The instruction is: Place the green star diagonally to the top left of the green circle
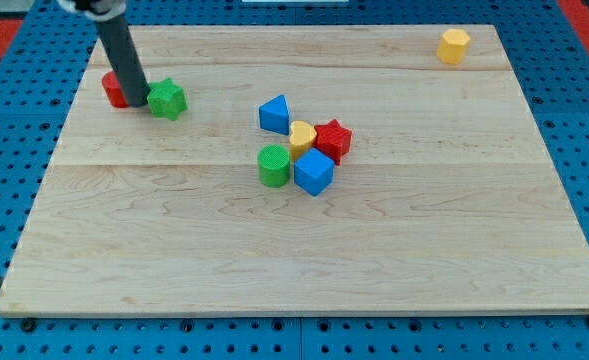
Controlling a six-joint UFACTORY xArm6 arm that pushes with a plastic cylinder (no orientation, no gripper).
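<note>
Far left of the tabletop, near the top: a red block, shape unclear, half hidden behind the dark rod. My tip sits on the wood just at that block's right side and touching or nearly touching the green star on the tip's right. No gripper on this arm, only the rod, so nothing opens or closes.

Green star: small, bright green, notched outline with short blunt points, flat top face lighter than its sides. It lies in the upper left part of the tabletop, well apart from the central cluster.

Centre, a tight cluster. Green circle at the cluster's lower left: a short cylinder with ribbed sides. Above it and slightly right, a blue triangle-like block, standing a little apart. Then a yellow heart, touching or just beside the green circle's upper right. Blue cube below the heart, right beside the green circle. Red star-like block at the cluster's right, against the heart and the blue cube.

Far right, top edge: a yellow hexagon-like block, alone, well apart from everything.

The green star lies to the upper left of the green circle, far off.
</note>
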